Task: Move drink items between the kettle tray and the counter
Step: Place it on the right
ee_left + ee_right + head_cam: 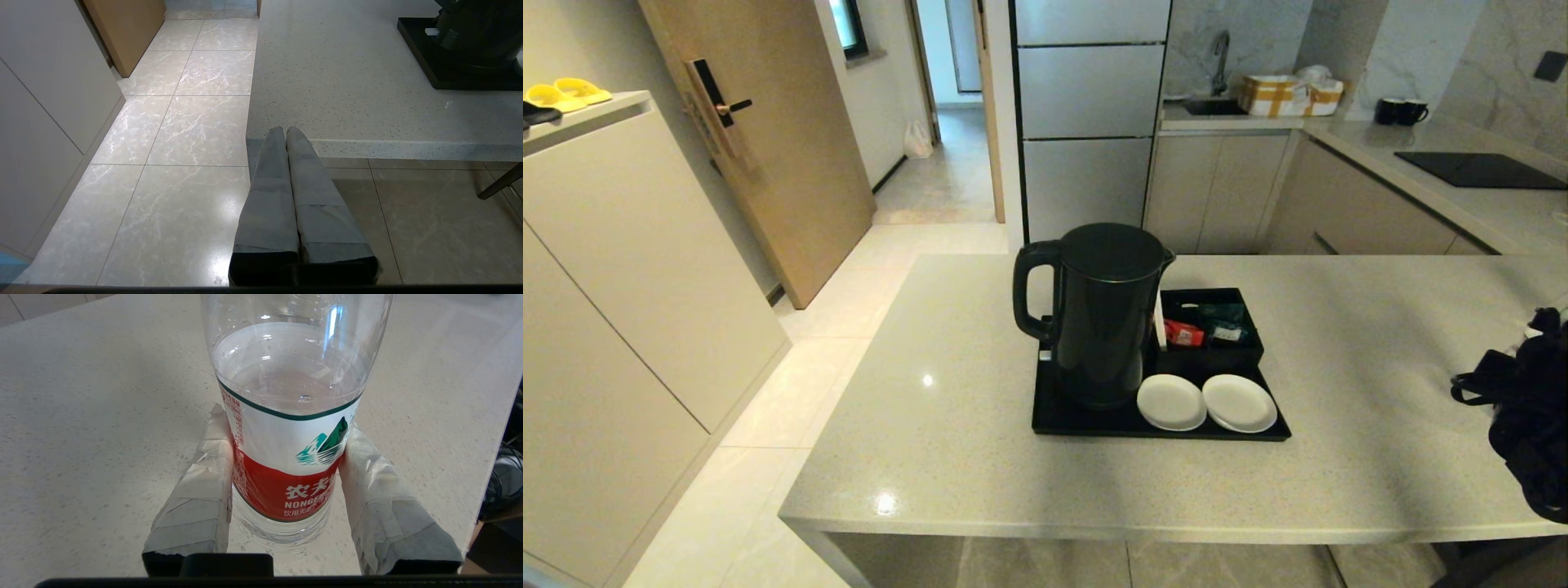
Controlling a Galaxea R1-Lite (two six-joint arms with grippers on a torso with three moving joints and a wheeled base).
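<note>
In the right wrist view, my right gripper (pixel 286 422) is shut on a clear water bottle (pixel 286 457) with a red-and-white label. One padded finger (pixel 204 486) presses each side of the label. The bottle stands upright at the counter's (pixel 102 416) surface, and its cap is out of view. In the head view the black kettle tray (pixel 1062 420) sits mid-counter (pixel 947 441), and my right arm (pixel 1523 408) shows only as a dark mass at the right edge. My left gripper (pixel 284 130) is shut and empty, parked off the counter's near corner above the floor.
On the tray stand a black kettle (pixel 1103 310), two white saucers (pixel 1171 402) and a black sachet box (pixel 1213 327). Beyond the counter are cabinets, a worktop with a black hob (pixel 1478 169), and a tall unit (pixel 621 269) to the left across the tiled floor.
</note>
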